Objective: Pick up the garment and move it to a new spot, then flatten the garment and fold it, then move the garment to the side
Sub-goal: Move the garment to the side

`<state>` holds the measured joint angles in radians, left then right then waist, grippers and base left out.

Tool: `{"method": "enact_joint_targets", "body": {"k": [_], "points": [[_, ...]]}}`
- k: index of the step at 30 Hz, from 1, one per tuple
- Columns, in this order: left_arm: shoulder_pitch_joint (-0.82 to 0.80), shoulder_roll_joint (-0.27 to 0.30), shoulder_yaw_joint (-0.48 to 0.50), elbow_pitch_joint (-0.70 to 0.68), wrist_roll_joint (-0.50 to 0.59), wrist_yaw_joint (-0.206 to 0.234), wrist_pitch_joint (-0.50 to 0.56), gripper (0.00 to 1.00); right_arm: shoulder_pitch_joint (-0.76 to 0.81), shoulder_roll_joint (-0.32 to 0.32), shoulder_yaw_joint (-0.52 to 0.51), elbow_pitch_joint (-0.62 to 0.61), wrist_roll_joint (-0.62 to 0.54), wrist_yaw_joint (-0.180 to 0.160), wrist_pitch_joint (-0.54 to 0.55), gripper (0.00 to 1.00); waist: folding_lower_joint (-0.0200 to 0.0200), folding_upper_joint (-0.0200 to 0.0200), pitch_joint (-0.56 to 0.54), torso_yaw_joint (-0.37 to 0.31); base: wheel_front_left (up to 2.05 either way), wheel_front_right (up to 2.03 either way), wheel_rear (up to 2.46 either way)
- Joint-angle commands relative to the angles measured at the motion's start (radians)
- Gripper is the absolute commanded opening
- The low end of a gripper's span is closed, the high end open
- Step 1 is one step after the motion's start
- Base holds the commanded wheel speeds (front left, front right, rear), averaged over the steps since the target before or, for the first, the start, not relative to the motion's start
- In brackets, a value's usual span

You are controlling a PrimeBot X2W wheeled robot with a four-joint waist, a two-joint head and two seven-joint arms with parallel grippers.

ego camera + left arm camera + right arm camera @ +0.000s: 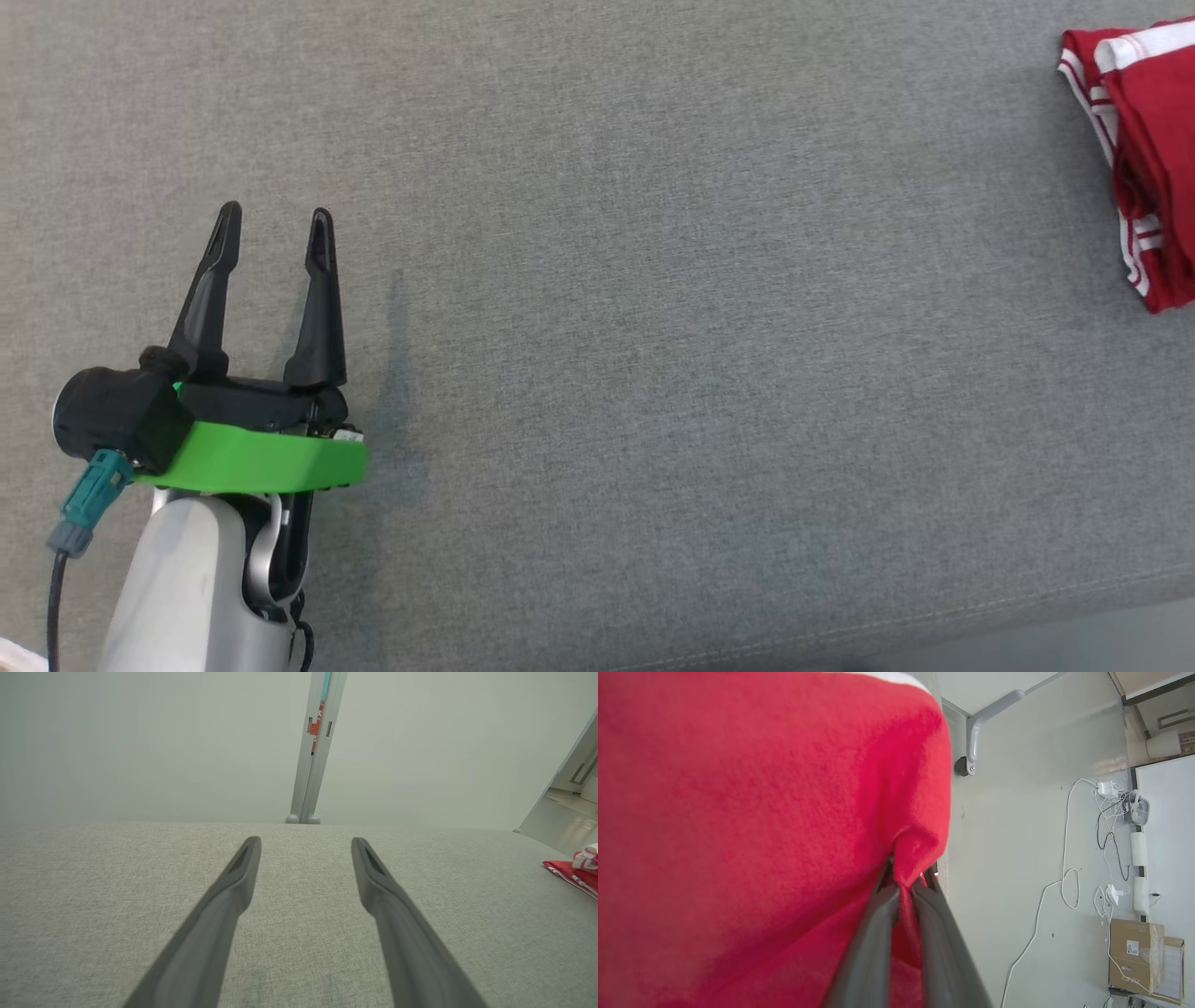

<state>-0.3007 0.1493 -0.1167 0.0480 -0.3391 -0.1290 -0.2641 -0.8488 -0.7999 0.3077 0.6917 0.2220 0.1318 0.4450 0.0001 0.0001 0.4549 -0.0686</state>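
The red garment (761, 835) bulges up right in front of my right gripper (908, 877), spreading from its fingertips out to their left and above them, with a thin white edge showing at the very top. My two dark fingers (873, 933) are pressed nearly together on a small pucker of the red cloth, which is pinched between their tips and runs down between them. To the right of those fingers lies a pale floor (1008, 858) with loose white cables (1064, 858) trailing across it and a cardboard box (1134, 956) farther out to the lower right. From my head I see the same garment as a folded red bundle with white stripes along its edges, well apart from my left gripper (275, 215), far off to its right and ahead of its fingertips. Whether the bundle rests fully on the grey fabric surface (653, 327) I cannot tell. My left gripper holds nothing: its fingers are spread wide, pointing forward just above the grey fabric, with bare cloth between them and all around. A green band (261, 457) sits behind its fingers at the wrist. Straight ahead of that gripper, past the far edge of the surface, a grey upright post (317, 746) stands against a plain pale wall.
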Motion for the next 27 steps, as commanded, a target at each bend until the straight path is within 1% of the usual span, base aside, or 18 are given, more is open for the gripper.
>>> {"method": "enact_joint_targets", "body": {"k": [1,2,3,8,9,11,14,18,20,22,25,27], "points": [[-0.020,0.009,-0.002,-0.002,0.007,-0.003,0.000,1.00,0.008,-0.003,-0.029,0.020,-0.020,-0.002,-0.029,0.00,-0.0001,-0.0001,0.014,0.022,0.00,0.00,0.00],[-0.022,0.008,-0.005,-0.001,0.006,-0.003,0.000,1.00,0.014,0.007,-0.041,0.031,-0.034,-0.002,-0.037,0.24,-0.0001,-0.0001,0.011,0.025,0.00,0.00,0.00],[-0.021,0.009,-0.005,0.001,0.006,-0.003,0.000,1.00,0.018,0.016,-0.065,0.044,-0.052,-0.002,-0.054,1.00,-0.0001,-0.0001,0.007,0.028,0.00,0.00,0.00],[-0.004,-0.001,-0.014,0.023,0.010,-0.003,0.000,1.00,0.047,0.048,-0.164,0.092,-0.109,-0.002,-0.126,1.00,-0.0001,-0.0001,-0.043,0.042,0.00,0.00,0.00],[0.004,-0.006,-0.013,0.030,0.009,-0.003,0.001,1.00,0.057,0.065,-0.189,0.096,-0.111,-0.002,-0.149,1.00,-0.0001,-0.0001,-0.061,0.044,0.00,0.00,0.00],[0.022,-0.013,-0.009,0.041,0.005,-0.003,0.000,1.00,0.084,0.093,-0.229,0.081,-0.129,-0.002,-0.190,1.00,-0.0001,-0.0001,-0.096,0.046,0.00,0.00,0.00],[0.044,-0.022,-0.001,0.053,-0.003,-0.003,0.000,1.00,0.133,0.147,-0.291,0.042,-0.122,-0.002,-0.259,1.00,-0.0001,-0.0001,-0.150,0.047,0.00,0.00,0.00],[0.089,-0.027,0.010,0.081,-0.002,-0.003,0.000,1.00,0.227,0.246,-0.357,-0.044,-0.112,-0.002,-0.342,1.00,-0.0001,-0.0001,-0.223,0.049,0.00,0.00,0.00],[0.108,-0.033,0.020,0.098,0.000,-0.003,0.000,1.00,0.287,0.291,-0.373,-0.099,-0.104,-0.002,-0.379,1.00,-0.0001,-0.0001,-0.259,0.056,0.00,0.00,0.00],[0.133,-0.039,0.031,0.111,-0.002,-0.003,0.001,1.00,0.362,0.358,-0.392,-0.161,-0.080,-0.002,-0.411,1.00,-0.0001,-0.0001,-0.297,0.065,0.00,0.00,0.00],[0.163,-0.040,0.032,0.129,0.008,-0.003,0.000,1.00,0.460,0.431,-0.416,-0.244,-0.051,-0.002,-0.448,1.00,-0.0001,-0.0001,-0.336,0.079,0.00,0.00,0.00],[0.180,-0.039,0.041,0.137,0.010,-0.003,0.001,1.00,0.519,0.466,-0.422,-0.299,-0.046,-0.002,-0.480,1.00,-0.0001,-0.0001,-0.356,0.086,0.00,0.00,0.00]]}}
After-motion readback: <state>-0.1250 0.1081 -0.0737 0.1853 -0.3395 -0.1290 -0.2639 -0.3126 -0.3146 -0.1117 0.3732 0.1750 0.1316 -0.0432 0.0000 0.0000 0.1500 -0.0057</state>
